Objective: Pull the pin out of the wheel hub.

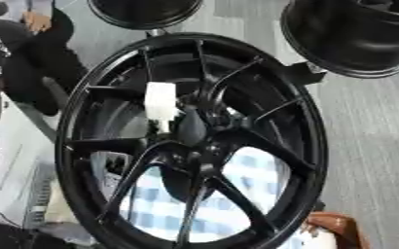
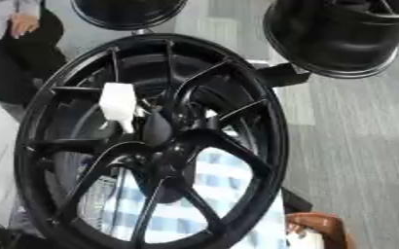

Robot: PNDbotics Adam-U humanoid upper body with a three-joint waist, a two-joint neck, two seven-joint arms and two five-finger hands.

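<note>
My left hand shows at the left edge of the left eye view and my right hand is out of both eye views, so I cannot tell whether they are open, closed or gripping anything. One big black wheel (image 1: 315, 141) fills the middle of the view, lying flat, spokes facing up. White pin (image 1: 160, 103): a blocky white piece with a thin tip pointing down, sitting between the upper spokes just up and left of the hub (image 1: 194, 133), its tip near the hub. Nothing is touching it.

Blue-and-white checked cloth (image 1: 254, 175) shows through the lower spoke gaps, under the wheel. Grey striped floor (image 1: 373, 146) runs down the right side. Two more black rims sit at the top edge, one top centre (image 1: 143, 12), one top right (image 1: 348, 34). Brown rounded object (image 2: 322, 226) is at the bottom right corner; cannot make it out.
</note>
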